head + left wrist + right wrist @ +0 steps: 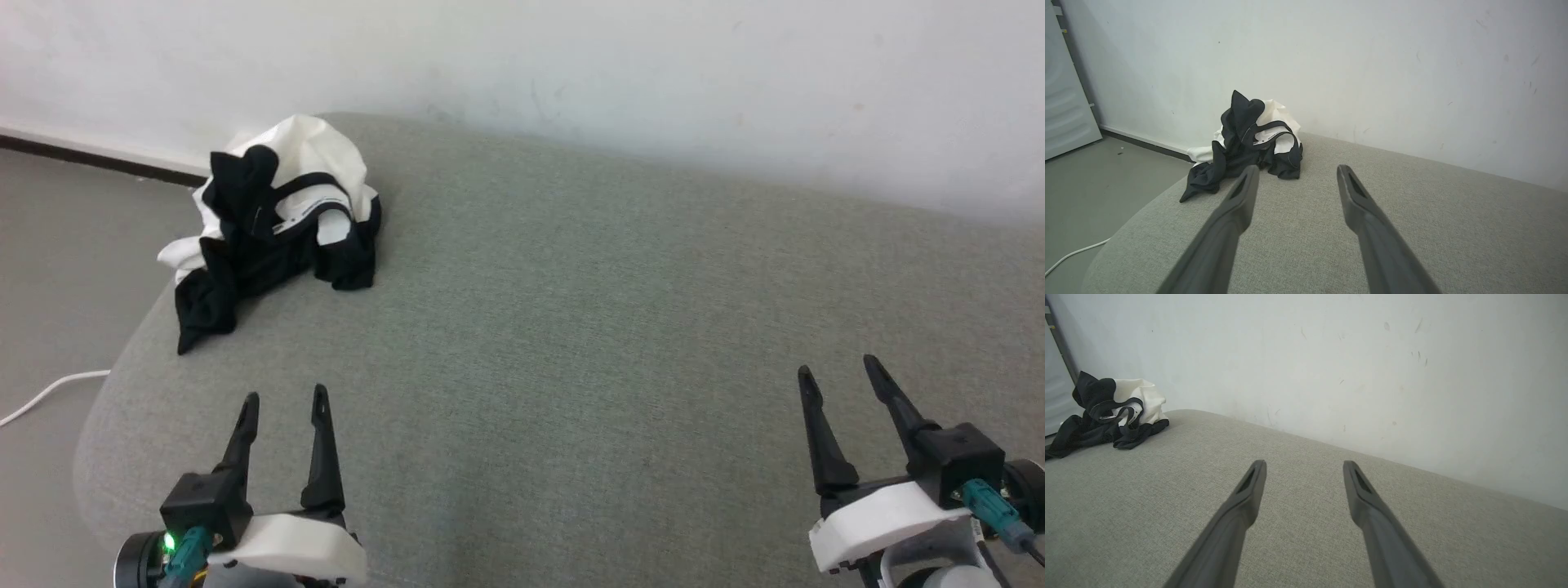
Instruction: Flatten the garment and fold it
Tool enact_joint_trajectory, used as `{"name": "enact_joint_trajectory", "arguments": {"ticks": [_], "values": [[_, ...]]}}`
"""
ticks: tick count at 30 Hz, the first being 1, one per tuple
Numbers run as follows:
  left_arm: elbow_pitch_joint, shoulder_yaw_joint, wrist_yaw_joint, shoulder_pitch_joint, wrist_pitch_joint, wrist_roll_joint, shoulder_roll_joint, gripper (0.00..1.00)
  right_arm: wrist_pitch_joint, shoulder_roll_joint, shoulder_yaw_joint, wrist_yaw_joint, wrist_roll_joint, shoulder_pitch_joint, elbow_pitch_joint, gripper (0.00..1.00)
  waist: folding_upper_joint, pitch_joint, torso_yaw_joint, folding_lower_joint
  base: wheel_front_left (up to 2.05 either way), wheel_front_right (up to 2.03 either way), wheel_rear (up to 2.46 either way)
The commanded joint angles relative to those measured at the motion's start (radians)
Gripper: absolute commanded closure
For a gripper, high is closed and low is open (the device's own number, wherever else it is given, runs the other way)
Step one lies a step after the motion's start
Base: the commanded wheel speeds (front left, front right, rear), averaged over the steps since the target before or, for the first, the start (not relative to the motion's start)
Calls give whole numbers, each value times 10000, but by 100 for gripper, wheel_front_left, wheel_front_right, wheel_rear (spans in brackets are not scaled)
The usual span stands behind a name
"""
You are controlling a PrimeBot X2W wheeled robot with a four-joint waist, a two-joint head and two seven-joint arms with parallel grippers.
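The garment lies crumpled at ten o'clock on the grey fabric-covered counter, near its rounded corner below the scuffed white wall, with a white cable on the grey floor at nine, while the left pincer and right pincer hover wide open and empty.

left tool: two long dark tapered fingers, black block mount, white shell, teal cable plug, green LED lit. right tool: same build, teal connector with dark cable. fingertips slotted, matte grey-black in the wrist views.
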Motion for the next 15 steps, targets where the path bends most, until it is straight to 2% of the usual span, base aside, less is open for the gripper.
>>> {"name": "enact_joint_trajectory", "arguments": {"ticks": [1, 15], "values": [[-73, -33, 103, 219, -114, -126, -28, 0, -111, 24, 48, -12, -23, -159, 47, 0, 0, 23, 294, 0, 0, 0, 0], [-165, -30, 240, 528, -387, -421, -34, 0, -383, 29, 278, -14, -4, -247, 306, 0, 0, 73, 1334, 0, 0, 0, 0]]}}
